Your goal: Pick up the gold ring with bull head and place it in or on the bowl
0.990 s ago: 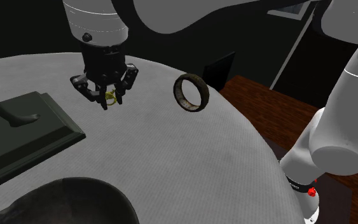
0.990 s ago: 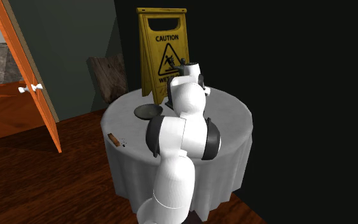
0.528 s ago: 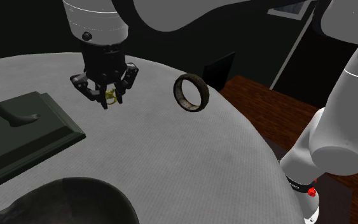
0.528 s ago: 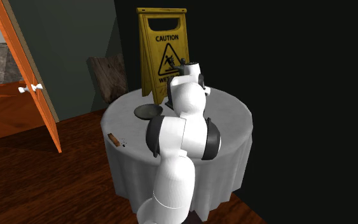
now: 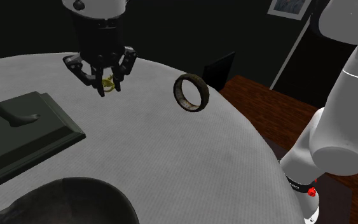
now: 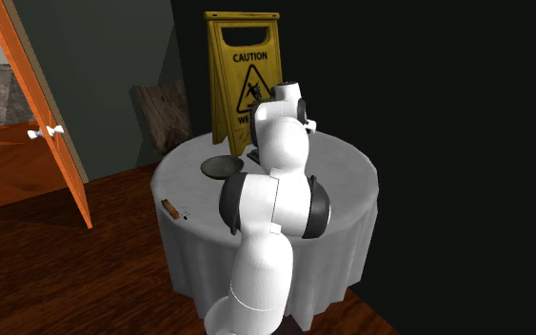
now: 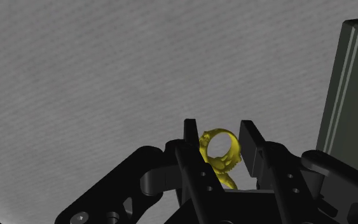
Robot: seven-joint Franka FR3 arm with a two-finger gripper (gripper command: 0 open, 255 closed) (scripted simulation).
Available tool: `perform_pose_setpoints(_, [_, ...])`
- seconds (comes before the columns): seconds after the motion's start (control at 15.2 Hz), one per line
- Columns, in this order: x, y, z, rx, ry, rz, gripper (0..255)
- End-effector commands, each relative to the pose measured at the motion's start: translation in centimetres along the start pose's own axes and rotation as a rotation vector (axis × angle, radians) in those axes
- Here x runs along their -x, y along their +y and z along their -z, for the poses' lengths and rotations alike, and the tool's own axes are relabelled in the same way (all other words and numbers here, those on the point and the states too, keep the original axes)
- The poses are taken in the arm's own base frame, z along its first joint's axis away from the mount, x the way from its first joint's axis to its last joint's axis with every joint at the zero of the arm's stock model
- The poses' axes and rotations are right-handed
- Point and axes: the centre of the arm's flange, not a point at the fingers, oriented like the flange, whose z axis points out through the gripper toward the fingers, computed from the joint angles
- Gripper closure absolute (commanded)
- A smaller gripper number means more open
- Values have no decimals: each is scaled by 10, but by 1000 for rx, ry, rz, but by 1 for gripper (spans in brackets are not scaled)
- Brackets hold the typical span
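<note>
Our claw (image 5: pixel 107 87) hangs above the table (image 5: pixel 171 153) in the upper left of the shoulder view. Its two fingers (image 7: pixel 252 145) are closed on the gold ring (image 7: pixel 220 147), which sits pinched between their tips and appears clear of the table. The bowl (image 5: pixel 85 186) lies at the lower left of that view, well apart from the claw, with the dark slab (image 5: pixel 31 124) of a statue off to the left.

We judge the hold to be slight. The ring is small and knobbly and is caught only near the fingertips, so a quick swing or a jolt could twist it loose and send it rolling. If we carry it low, we could clip the slab or the statue's foot (image 5: pixel 18 118). If we open before we are over the bowl, the ring would miss the rim. The dark hoop (image 5: pixel 191 93) stands aside, out of our way.
</note>
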Motion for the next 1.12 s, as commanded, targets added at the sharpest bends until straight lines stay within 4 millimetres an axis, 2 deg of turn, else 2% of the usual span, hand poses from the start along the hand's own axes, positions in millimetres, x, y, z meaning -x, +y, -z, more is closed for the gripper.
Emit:
perform_pose_setpoints(0.0, [-2,0,11,0,0,0,255])
perform_pose_setpoints(0.86, [-14,0,77,0,0,0,255])
perform_pose_setpoints(1.06, [18,-22,82,0,0,0,255])
